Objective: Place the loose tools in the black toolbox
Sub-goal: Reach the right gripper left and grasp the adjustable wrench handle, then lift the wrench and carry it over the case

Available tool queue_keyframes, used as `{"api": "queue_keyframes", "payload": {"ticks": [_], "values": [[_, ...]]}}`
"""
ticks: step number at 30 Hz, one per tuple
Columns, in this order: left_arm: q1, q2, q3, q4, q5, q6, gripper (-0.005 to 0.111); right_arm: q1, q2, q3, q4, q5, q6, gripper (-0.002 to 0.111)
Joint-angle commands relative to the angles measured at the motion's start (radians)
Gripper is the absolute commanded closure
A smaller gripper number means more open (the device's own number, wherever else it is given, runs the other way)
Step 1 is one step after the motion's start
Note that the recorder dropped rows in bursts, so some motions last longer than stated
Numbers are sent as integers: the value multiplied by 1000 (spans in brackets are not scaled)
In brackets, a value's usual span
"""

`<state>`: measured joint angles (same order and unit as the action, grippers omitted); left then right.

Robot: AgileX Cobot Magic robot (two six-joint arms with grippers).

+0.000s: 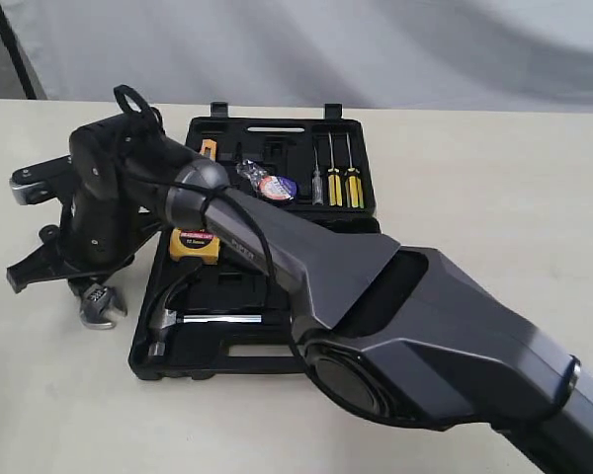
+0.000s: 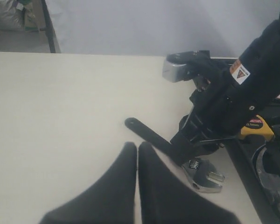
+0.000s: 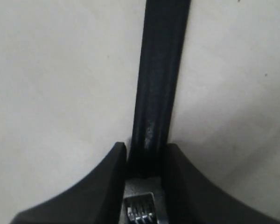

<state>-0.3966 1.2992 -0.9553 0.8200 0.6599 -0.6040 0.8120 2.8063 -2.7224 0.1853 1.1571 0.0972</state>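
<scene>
Out of the exterior view, the left gripper [image 2: 137,149] hovers high over the pale table [image 1: 59,415], its two black fingers pressed tip to tip with nothing between them.

At far left lies the silver adjustable wrench [image 2: 147,133] — black handle pointing away from the case, toothed steel head nearest it. It sits on the tabletop just beside the case's left edge, outside it.

The right gripper [image 3: 146,148], on an arm that reaches across from the lower right of the exterior view, is clamped on that wrench. Its wrist camera shows a finger tight against each side of the handle, close to the head.

Further right, the black toolbox [image 1: 193,365] sits open and flat. A claw hammer [image 1: 212,320] rests in a recess of the near half, and a yellow tape measure [image 1: 196,244] sits near the hinge line. The tape roll [image 1: 274,187], in clear wrap, lies in the far half — left of a row of screwdrivers [image 1: 333,186].
</scene>
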Motion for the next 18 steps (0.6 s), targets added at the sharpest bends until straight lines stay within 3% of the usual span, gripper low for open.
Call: {"api": "queue_keyframes", "payload": {"ticks": [1, 18], "values": [[3, -8, 9, -14, -17, -10, 105, 6, -23, 13, -26, 64, 57, 109], [3, -8, 9, -14, -17, -10, 105, 55, -173, 13, -145, 64, 71, 109]]}}
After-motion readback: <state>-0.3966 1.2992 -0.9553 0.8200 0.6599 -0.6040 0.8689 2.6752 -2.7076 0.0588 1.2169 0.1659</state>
